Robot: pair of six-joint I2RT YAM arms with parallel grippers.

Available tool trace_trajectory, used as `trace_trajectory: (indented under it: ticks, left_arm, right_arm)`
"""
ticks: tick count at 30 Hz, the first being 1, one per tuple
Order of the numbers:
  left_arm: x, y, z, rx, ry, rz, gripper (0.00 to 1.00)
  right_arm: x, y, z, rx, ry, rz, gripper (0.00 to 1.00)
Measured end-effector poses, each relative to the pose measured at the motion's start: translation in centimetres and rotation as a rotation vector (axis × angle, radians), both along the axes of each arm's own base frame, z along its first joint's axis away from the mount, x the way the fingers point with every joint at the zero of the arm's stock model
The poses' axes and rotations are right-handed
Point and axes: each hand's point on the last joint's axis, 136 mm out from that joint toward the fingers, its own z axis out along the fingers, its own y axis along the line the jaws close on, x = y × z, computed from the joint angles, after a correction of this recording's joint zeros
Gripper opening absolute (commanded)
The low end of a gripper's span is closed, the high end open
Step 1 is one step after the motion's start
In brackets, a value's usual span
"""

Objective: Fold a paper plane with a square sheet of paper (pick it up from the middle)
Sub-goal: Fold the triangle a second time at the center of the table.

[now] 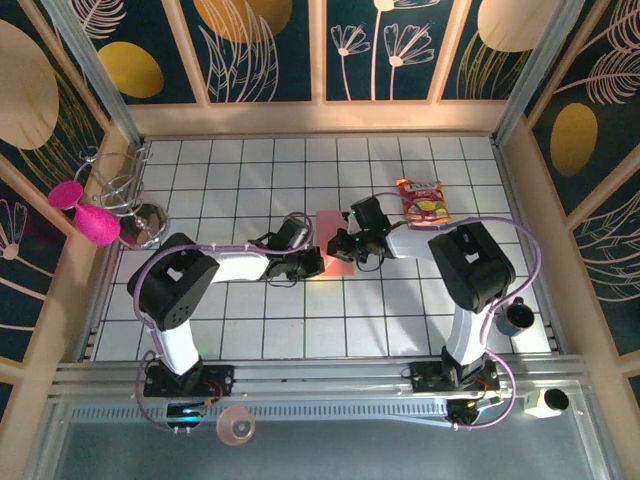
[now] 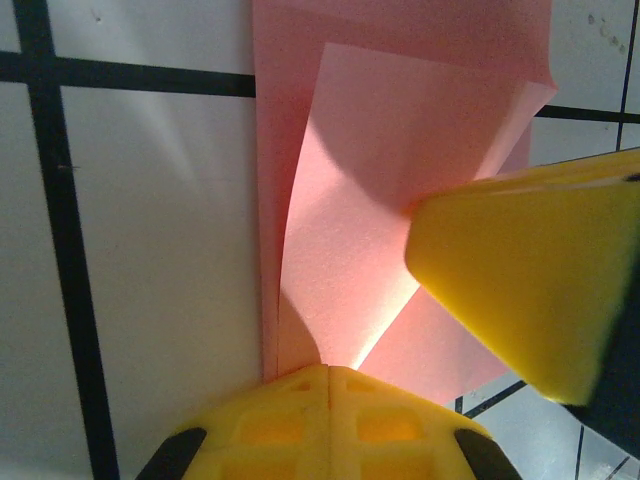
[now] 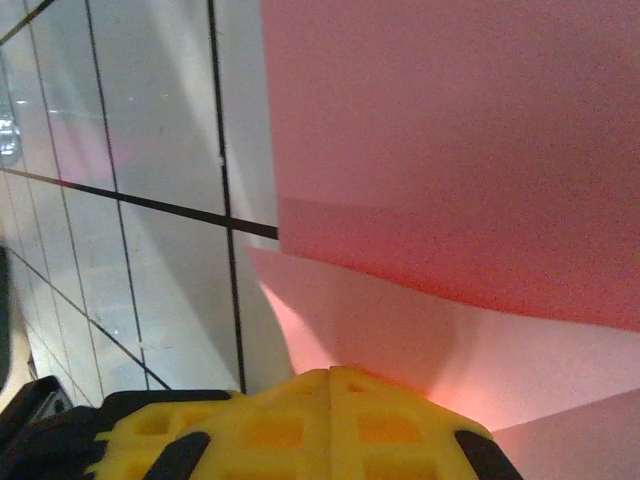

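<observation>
Top external shows my left gripper (image 1: 306, 262) and right gripper (image 1: 341, 248) meeting at the square sheet of paper (image 1: 330, 222); in each wrist view the fingers are pinched together on it, pink rising just ahead; one flap lifted, no dart outline yet; I judge most folds remain

Your right gripper (image 3: 330, 376) sits at the lower edge, its yellow fingers (image 3: 250, 430) pressed together on the square sheet of paper (image 3: 450, 130); an upper pink layer overhangs a lower one; the white tiled table (image 3: 150, 130), black-lined, lies to the left.
</observation>
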Motion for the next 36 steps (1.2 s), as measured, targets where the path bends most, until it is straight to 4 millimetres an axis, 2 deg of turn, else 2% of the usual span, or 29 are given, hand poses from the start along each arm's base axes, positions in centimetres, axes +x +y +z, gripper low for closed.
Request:
trace_trajectory:
  ticks: [5, 15, 21, 30, 36]
  left_arm:
    - [-0.1, 0.0, 0.1, -0.001, 0.005, -0.003, 0.0]
    - [0.2, -0.3, 1.2, -0.008, -0.004, -0.003, 0.0]
    - [-0.1, 0.2, 0.0, 0.023, 0.021, 0.002, 0.0]
    - [0.0, 0.3, -0.1, 0.028, 0.017, 0.007, 0.0]
    - [0.0, 0.3, -0.1, 0.028, 0.017, 0.006, 0.0]
  right_arm:
    - [-0.2, -0.1, -1.1, -0.014, 0.024, 0.001, 0.0]
    - [-0.3, 0.1, -1.1, -0.003, 0.024, 0.011, 0.0]
    - [-0.3, 0.1, -1.1, 0.0, 0.024, 0.014, 0.0]
    - [-0.4, 0.5, -0.2, 0.007, -0.011, 0.041, 0.0]
    - [-0.8, 0.5, -0.5, -0.003, 0.003, 0.045, 0.0]
